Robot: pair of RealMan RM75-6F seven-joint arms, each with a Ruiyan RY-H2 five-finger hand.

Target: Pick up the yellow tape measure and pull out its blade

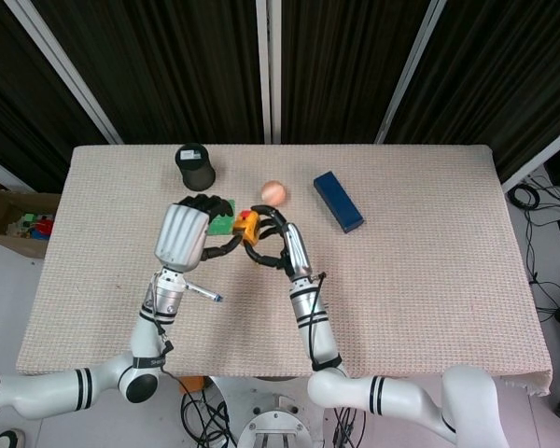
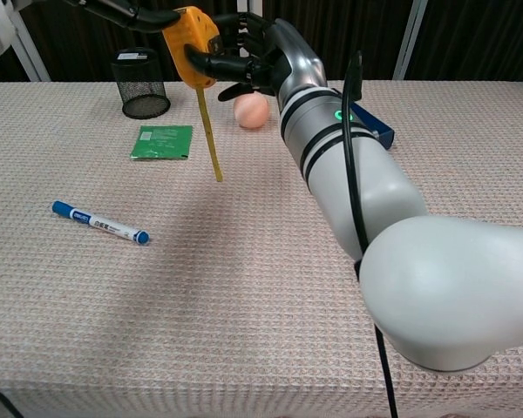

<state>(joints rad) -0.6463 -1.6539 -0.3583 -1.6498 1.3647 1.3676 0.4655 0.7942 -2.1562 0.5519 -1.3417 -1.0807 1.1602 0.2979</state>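
Right hand (image 2: pixel 261 52) clamps its fingers on the yellow tape measure (image 2: pixel 190 43), raised above the table's far-middle so its yellow blade (image 2: pixel 208 131) hangs free. Left hand (image 1: pixel 189 233), fingers apart, hovers just beside, apparently placed to draw it out.

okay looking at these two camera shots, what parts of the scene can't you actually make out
- Left hand: the chest view's top edge cuts off its fingers but not its thumb, so whether they touch the tape measure is unclear.
- Blade: in the head view it is hidden under the tape measure and right hand.
- Blade markings: too small in the chest view.
- Green card: mostly covered by the left hand in the head view.
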